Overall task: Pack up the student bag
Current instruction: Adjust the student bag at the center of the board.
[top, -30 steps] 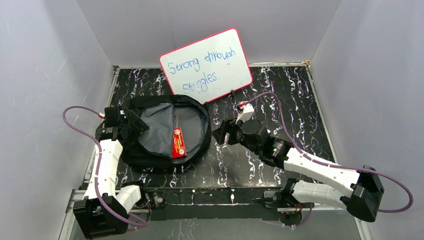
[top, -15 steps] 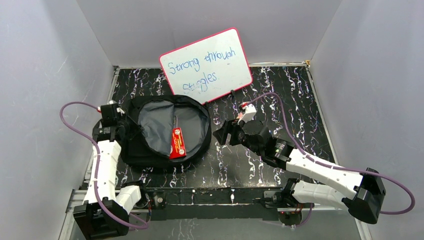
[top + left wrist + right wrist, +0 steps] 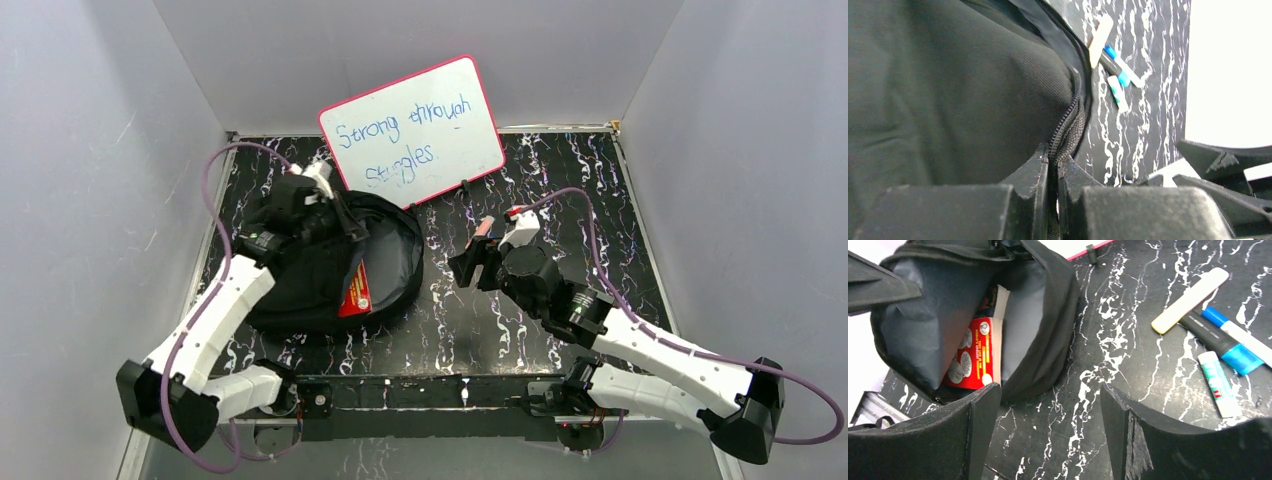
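Observation:
The student bag (image 3: 300, 290), a black backpack, lies at the left of the table with a red book (image 3: 360, 290) showing in its narrowed opening. My left gripper (image 3: 345, 222) is at the bag's far rim. In the left wrist view it (image 3: 1053, 165) is shut on the bag's zipper edge (image 3: 1068, 125). My right gripper (image 3: 470, 265) hovers open to the right of the bag. Its wrist view shows the gripper (image 3: 1045, 400) empty over bare table, with the bag (image 3: 1048, 315) and the red book (image 3: 970, 355) beyond.
A whiteboard (image 3: 415, 130) with blue writing leans at the back. Loose on the table right of the bag are a cream marker (image 3: 1188, 300), a black and blue marker (image 3: 1215, 340) and a small glue stick (image 3: 1218, 382). Grey walls enclose the table.
My left arm swung from the bag's left side to its far rim, shut on the zipper edge and drew the flap over much of the opening. The right arm drifted slightly right.

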